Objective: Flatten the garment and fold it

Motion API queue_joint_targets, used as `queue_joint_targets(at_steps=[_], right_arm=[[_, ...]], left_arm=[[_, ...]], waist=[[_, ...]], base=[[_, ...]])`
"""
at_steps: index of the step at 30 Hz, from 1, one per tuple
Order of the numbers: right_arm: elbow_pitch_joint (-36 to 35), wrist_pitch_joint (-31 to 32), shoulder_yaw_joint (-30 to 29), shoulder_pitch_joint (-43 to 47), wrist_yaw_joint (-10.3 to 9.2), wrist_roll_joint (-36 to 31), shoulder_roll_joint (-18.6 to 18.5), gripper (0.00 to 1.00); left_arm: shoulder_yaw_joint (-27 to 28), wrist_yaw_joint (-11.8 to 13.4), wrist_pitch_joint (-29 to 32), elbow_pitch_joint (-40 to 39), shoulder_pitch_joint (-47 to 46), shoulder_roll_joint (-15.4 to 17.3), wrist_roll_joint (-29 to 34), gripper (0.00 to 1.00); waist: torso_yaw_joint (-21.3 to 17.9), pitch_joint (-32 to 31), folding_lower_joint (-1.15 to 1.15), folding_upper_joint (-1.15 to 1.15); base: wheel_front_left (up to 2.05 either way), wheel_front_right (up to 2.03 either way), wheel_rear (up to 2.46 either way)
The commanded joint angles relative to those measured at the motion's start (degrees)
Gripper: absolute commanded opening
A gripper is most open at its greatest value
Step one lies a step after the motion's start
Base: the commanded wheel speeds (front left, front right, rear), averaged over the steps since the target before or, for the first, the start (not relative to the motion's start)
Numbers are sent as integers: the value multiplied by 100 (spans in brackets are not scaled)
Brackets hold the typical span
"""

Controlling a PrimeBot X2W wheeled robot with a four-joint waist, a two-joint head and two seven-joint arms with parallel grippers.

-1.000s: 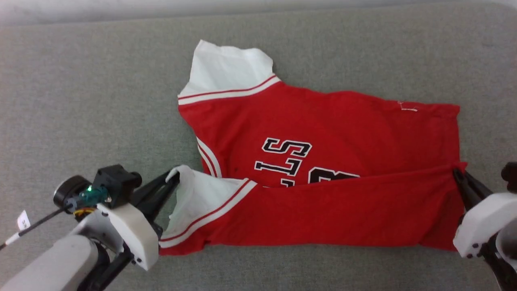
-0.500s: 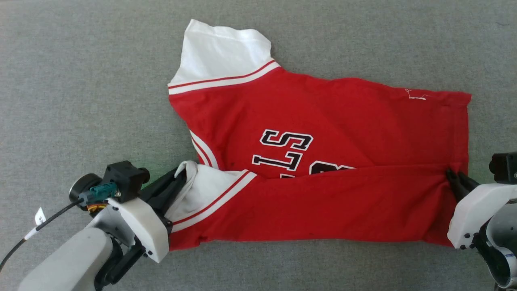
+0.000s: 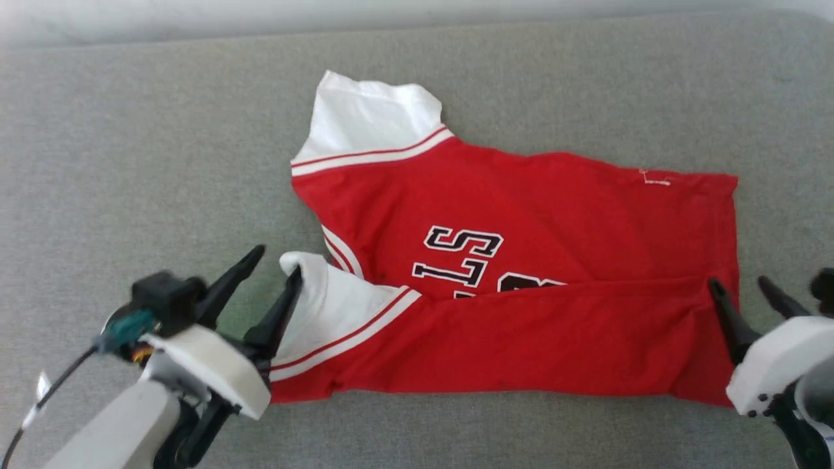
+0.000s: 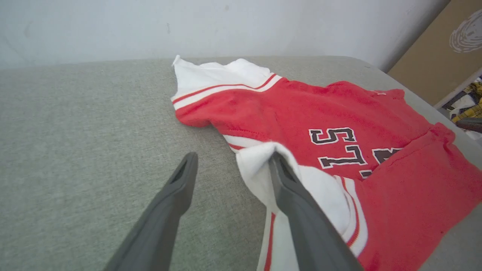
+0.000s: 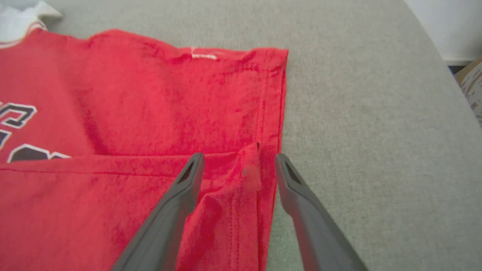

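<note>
The garment is a red jersey with white sleeves and black-and-white lettering, lying sideways on the grey surface. Its near long edge is folded up over the lettering, and the far white sleeve sticks out at the back. My left gripper stands open at the near white sleeve, one finger resting against that sleeve's edge. My right gripper stands open over the hem corner, and the folded red cloth lies loose between its fingers.
The grey fabric surface spreads wide to the left and behind the jersey. A pale wall rises behind it. A brown board and some clutter stand off the far right edge.
Both grippers have opened and let go of the garment: the left released the white sleeve, the right released the hem corner. The head camera has shifted slightly.
</note>
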Motion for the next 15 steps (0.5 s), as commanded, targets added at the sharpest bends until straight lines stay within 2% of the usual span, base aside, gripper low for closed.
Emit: queue_joint_targets(at_steps=[1, 6, 10, 13, 15], right_arm=[[-141, -167, -99, 110, -4, -19, 74, 100], [-545, -898, -465, 529, -4, -360, 408, 100], [-657, -1461, -633, 881, -4, -615, 591, 100], [-632, -1937, -725, 1033, -4, -741, 629, 100], [-549, -2298, -782, 1099, -4, -769, 633, 100]], left_arm=[[115, 154, -158, -66, 210, 3, -5, 100], [612, 709, -465, -479, 887, -86, 171, 100], [1323, 1093, -490, -1081, 1445, -440, 728, 100], [1819, 1180, -492, -1466, 1943, -792, 1260, 100], [2040, 1152, -492, -1609, 2282, -1002, 1600, 100]], waist=[[41, -272, 0, 0], [101, -601, 0, 0], [147, -769, 0, 0], [144, -856, 0, 0], [130, -907, 0, 0]], base=[[0, 0, 0], [0, 0, 0], [0, 0, 0], [0, 0, 0], [0, 0, 0]])
